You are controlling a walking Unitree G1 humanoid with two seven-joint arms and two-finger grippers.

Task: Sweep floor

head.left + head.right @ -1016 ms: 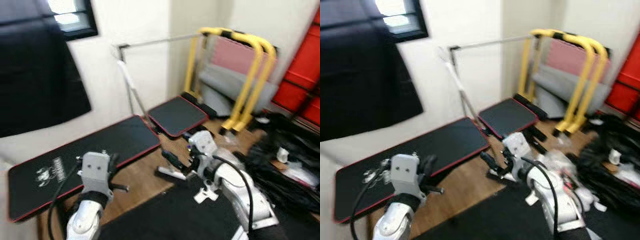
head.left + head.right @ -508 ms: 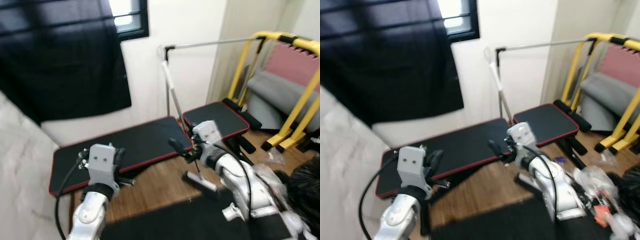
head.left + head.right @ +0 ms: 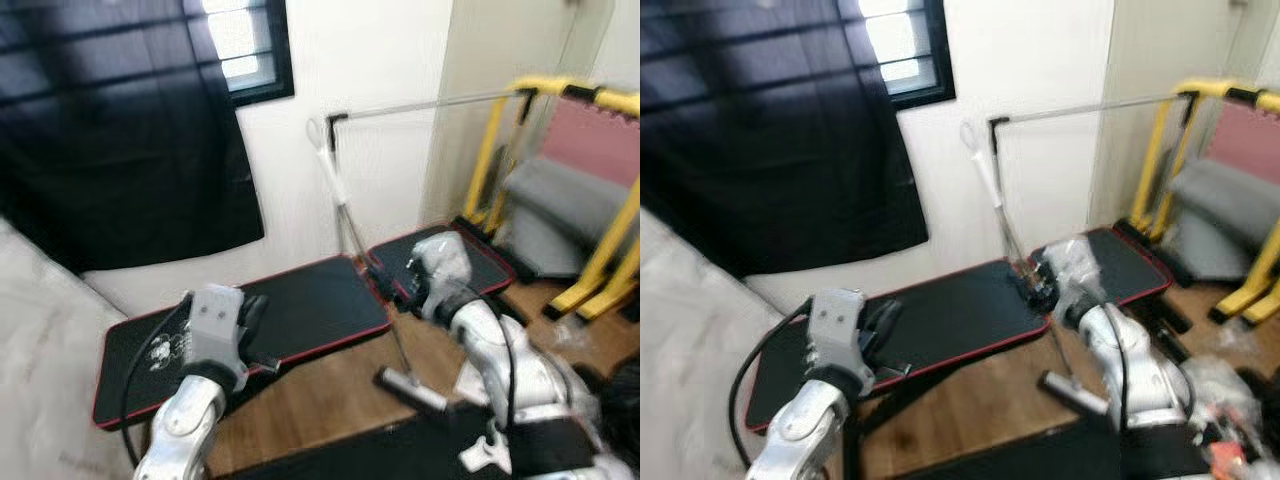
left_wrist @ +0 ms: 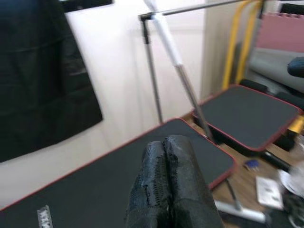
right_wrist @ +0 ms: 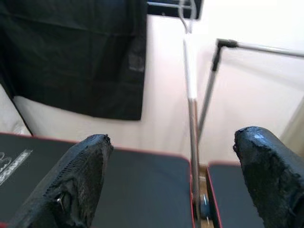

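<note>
- Left gripper: fingers pressed together, holding nothing. It is raised over the near edge of the long black bench top. Judged idle, kept up and out of the way, well apart from the tool.
- Long black bench top: red-edged, raised on legs along the white wall, under the black curtain. A second, smaller one sits off its right end, a narrow gap between them.
- Sweeper (task tool): stands in that gap. Its long axis is a steep diagonal; the white grip end points up and toward the wall, leaning near the corner of the metal rail. The shaft runs down and toward the robot to a flat head on the wood floor, just off the bench top's right corner. Judged parked: propped so that the handle is reachable.
- Right gripper: fingers spread wide, empty, with the shaft centred in the gap between them and not touching either finger. Judged lined up for a grasp on the shaft; closing not yet done.
- Yellow frame: far right, well apart from the sweeper.
</note>
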